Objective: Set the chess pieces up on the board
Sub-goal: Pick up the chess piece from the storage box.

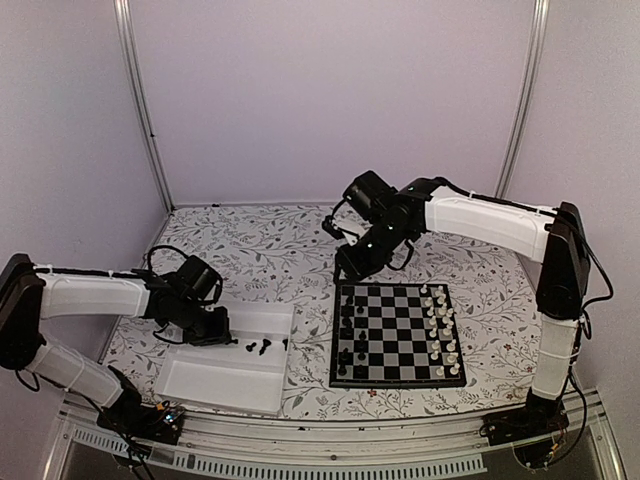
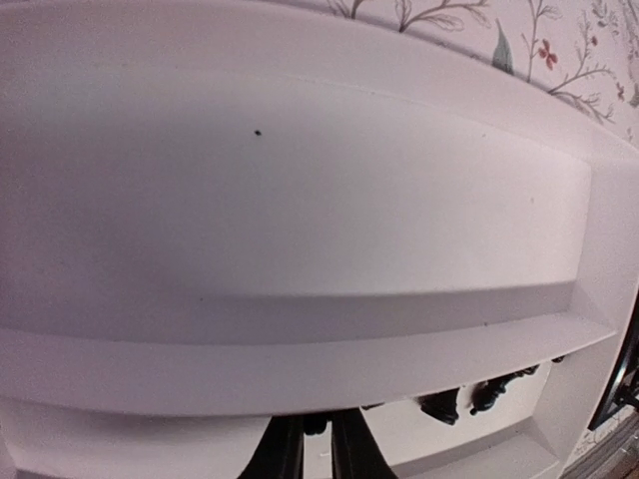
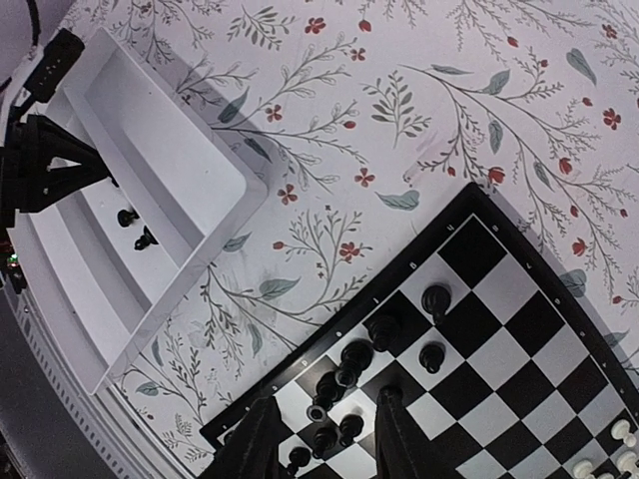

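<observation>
The chequered board (image 1: 397,335) lies right of centre, and several black chess pieces (image 1: 347,335) stand along its left columns. More black pieces (image 1: 265,346) lie in the white tray (image 1: 200,385). My left gripper (image 1: 222,335) reaches into that tray. In the left wrist view its fingers (image 2: 285,451) are close together, with one tiny black piece (image 2: 314,423) pinched at the tips. Three loose pieces (image 2: 439,407) lie to its right. My right gripper (image 1: 350,268) hovers over the board's far left corner. It (image 3: 325,399) is open and holds nothing, with black pieces (image 3: 384,329) on the squares below.
White chess pieces (image 1: 440,330) fill the board's right columns. The tray has raised dividers between its three compartments. The floral tablecloth (image 1: 270,250) covers the table. Metal frame posts (image 1: 140,100) stand at the back corners.
</observation>
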Motion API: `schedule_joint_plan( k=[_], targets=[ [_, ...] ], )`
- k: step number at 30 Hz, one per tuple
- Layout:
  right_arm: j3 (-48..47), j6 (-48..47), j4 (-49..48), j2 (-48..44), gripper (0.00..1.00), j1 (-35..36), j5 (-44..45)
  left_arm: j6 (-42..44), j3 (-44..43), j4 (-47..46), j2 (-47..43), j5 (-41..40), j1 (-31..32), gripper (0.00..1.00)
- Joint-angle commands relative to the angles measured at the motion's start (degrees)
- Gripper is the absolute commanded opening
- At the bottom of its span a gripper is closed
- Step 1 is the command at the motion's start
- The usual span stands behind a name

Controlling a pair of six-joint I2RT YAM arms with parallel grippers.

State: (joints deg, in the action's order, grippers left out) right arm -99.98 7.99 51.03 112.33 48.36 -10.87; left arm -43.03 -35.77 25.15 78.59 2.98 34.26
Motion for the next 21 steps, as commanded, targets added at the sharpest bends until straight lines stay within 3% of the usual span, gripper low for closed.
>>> schedule_joint_plan(
  k=[1,7,12,21],
  targets=[
    [2.49,3.82,-9.34,-0.79,0.35,0.36,-10.44,0.85,2.71,-2.3,-3.16,3.65,-0.84,0.11],
    [4.31,13.62,-22.25,3.08,0.35,1.18,-21.57,0.82,4.96,-3.89,-9.04,8.11,-0.86,0.1],
    [2.5,17.07,-27.65,7.19,0.35,4.8,-23.63,-1.32,4.96,-4.69,-14.8,10.28,-1.22,0.1],
    [0.16,23.12,-36.06,12.84,0.41,9.47,-27.36,-7.22,2.35,-5.19,-15.86,15.29,-2.57,0.11]
  ],
)
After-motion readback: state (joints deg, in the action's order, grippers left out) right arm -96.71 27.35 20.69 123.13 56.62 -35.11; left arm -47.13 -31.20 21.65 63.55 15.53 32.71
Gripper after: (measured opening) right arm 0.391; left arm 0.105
